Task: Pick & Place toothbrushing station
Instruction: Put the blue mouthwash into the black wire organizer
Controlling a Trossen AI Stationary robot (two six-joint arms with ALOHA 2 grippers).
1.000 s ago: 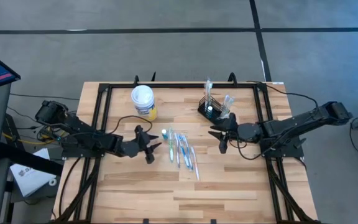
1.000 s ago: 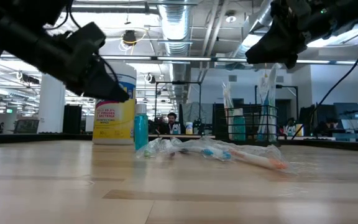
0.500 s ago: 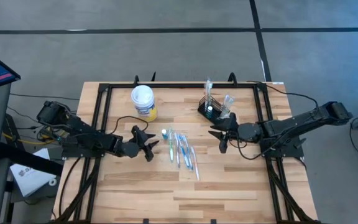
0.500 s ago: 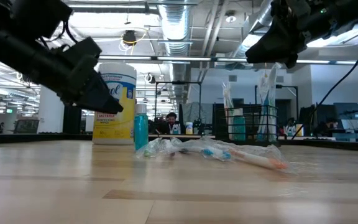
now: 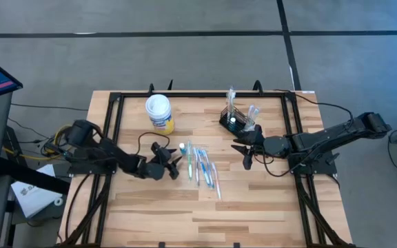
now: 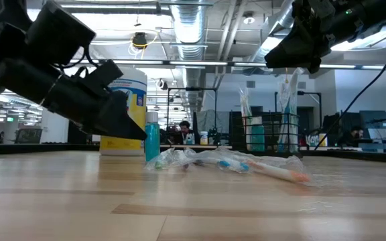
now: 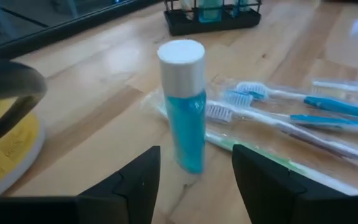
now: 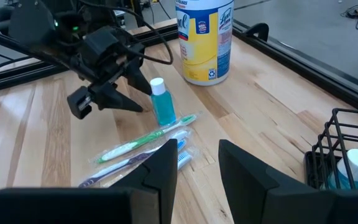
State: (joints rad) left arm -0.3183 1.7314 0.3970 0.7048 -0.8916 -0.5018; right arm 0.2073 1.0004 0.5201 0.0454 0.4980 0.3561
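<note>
A wire-mesh caddy [image 5: 238, 121] stands at the far right of the wooden table [image 5: 253, 207], with upright wrapped toothbrushes [image 5: 231, 103] in its compartments. At far left stands a wipes canister [image 5: 159, 113]. Between them, nearer the table's middle, a small bottle [image 5: 182, 148] stands upright just left of a row of wrapped toothbrushes [image 5: 204, 167] lying flat. The left gripper [image 5: 173, 164] sits low just left of the bottle, jaws spread toward it. The right gripper [image 5: 244, 153] hangs above the table to the right of the loose toothbrushes, just near of the caddy.
</note>
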